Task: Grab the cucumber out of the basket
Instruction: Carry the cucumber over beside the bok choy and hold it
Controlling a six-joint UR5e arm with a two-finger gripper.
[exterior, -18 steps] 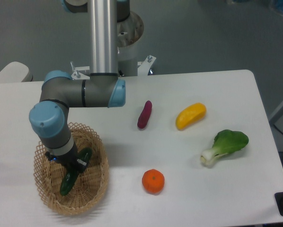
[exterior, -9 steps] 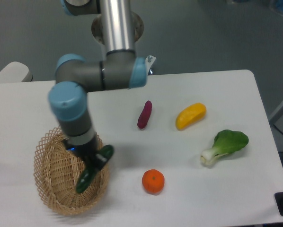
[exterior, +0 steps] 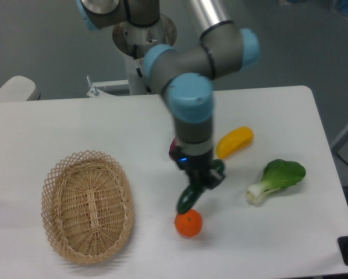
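Observation:
My gripper [exterior: 201, 179] is shut on the dark green cucumber [exterior: 192, 195] and holds it in the air over the middle of the table, tilted, its lower end just above the orange fruit. The oval wicker basket [exterior: 88, 206] sits at the front left of the table with nothing in it, well to the left of the gripper.
An orange fruit [exterior: 188, 224] lies directly under the cucumber's lower end. A yellow vegetable [exterior: 235, 142] and a bok choy [exterior: 277, 179] lie to the right. The purple sweet potato [exterior: 173, 146] is mostly hidden behind my arm. The robot base [exterior: 144, 35] stands at the back.
My arm has swung to the right with the cucumber, from over the basket's right rim to above the orange fruit. The basket now holds nothing.

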